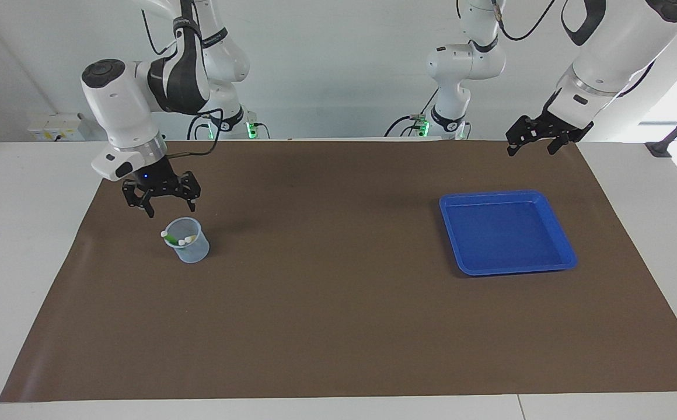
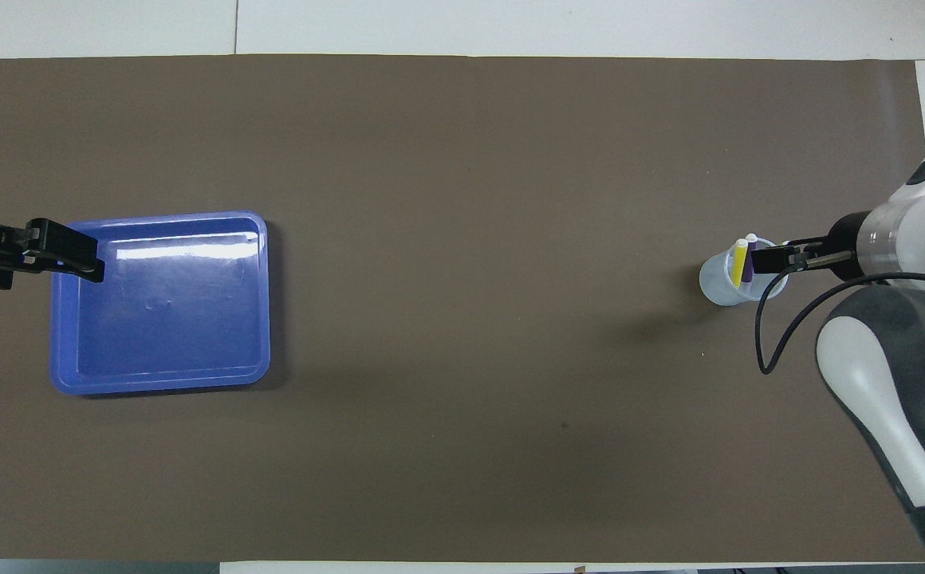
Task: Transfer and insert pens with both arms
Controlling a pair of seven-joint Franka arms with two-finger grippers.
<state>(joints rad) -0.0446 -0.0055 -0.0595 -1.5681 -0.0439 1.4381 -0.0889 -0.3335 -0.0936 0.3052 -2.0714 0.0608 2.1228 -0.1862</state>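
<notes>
Evidently, three pens (image 1: 178,239) were seen standing in a clear cup (image 1: 188,247) on the brown mat (image 1: 327,326) toward the right arm's end of the table, pale tips up; the yellow and purple ones showed plainly from overhead, the green one from across the table. One blue tray (image 1: 566,256), with nothing in it, was set toward the left arm's end. The right gripper (image 1: 162,201) was held just above the cup, at about eleven o'clock from its rim in the facing view, its fingers spread and nothing between them. The left gripper (image 1: 534,140) was held high over the tray, fingers likewise apart and unladen. The pens were judged light, stiff and smooth-barrelled, liable to slip or swivel; a hold across the barrel just below the pale tip was thought best. The cup was judged light and easily tipped.
</notes>
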